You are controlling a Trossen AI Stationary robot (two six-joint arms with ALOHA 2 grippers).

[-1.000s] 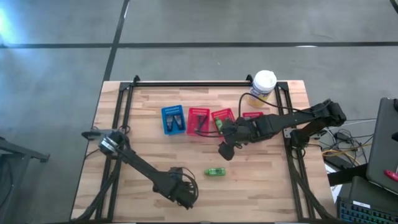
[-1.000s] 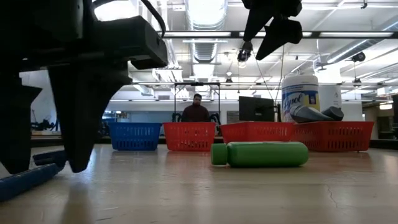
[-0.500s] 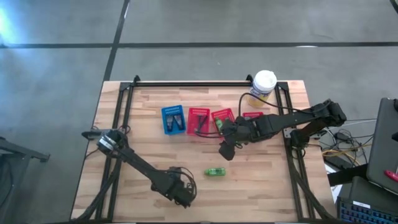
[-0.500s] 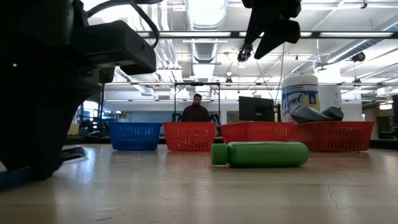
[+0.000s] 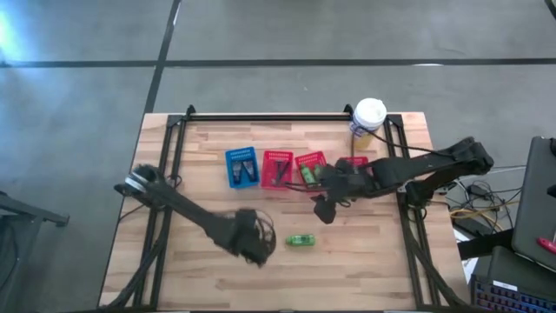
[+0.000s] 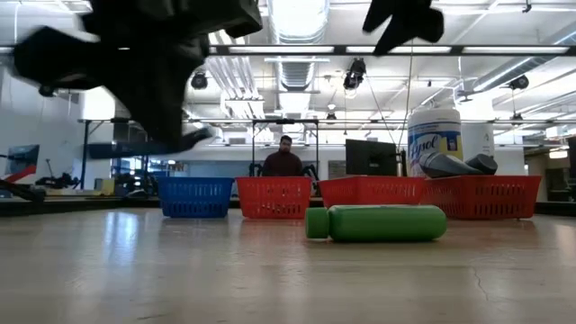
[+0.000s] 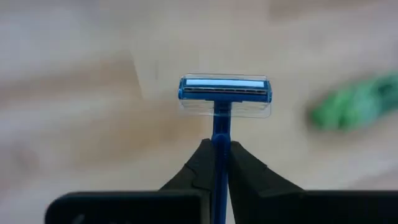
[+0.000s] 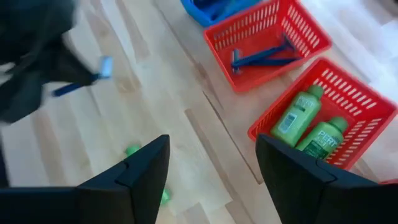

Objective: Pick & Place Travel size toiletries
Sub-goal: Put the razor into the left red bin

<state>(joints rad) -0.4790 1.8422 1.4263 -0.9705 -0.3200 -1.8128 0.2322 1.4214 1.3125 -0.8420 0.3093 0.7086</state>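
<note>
1. Left gripper (image 7: pixel 217 144): jaws now clamped on thin dark blue plastic razor (image 7: pixel 224 93), which has been lifted off the wooden table (image 5: pixel 365 269); basket placement is next.
2. Right gripper (image 8: pixel 211 163): jaws apart, empty, hovering beside the red mesh baskets (image 8: pixel 273 40).
3. Bright green little bottle (image 5: pixel 301 241): lying loose on the table, unpicked.
</note>
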